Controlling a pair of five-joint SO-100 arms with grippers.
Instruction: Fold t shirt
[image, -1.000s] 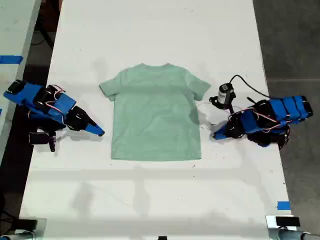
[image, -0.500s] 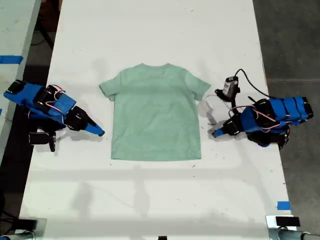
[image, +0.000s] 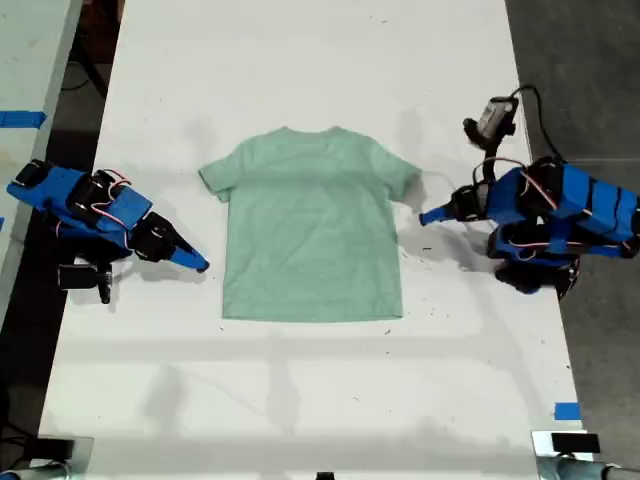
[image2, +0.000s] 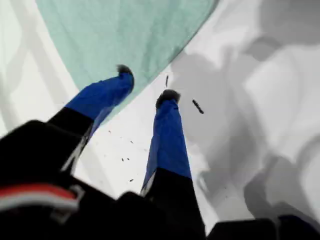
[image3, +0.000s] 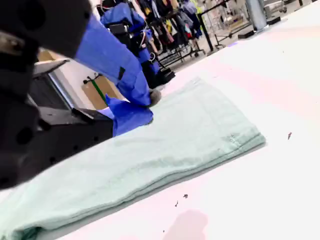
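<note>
The pale mint t shirt (image: 312, 225) lies flat on the white table (image: 300, 60), neck toward the far end. My first gripper (image: 425, 215) hovers at the sleeve on the exterior view's right. In the first wrist view its blue fingers (image2: 167, 130) stand open above the t shirt's edge (image2: 130, 35), holding nothing. My second gripper (image: 200, 265) rests low on the table at the exterior view's left, a short gap from the t shirt's side. The second wrist view looks across the cloth (image3: 150, 150), with that gripper (image3: 147, 102) shut and empty.
Dark floor runs along the table's edge (image: 530, 150) on the exterior view's right. A blue tape mark (image: 566, 411) sits near the front corner there. Another table with blue tape (image: 20, 119) stands at the exterior view's left. Small dark specks (image2: 197, 106) dot the tabletop.
The arm on the exterior view's right has lifted and swung toward the far end, bringing its gripper from beside the shirt's body up to the sleeve. The other arm has not moved.
</note>
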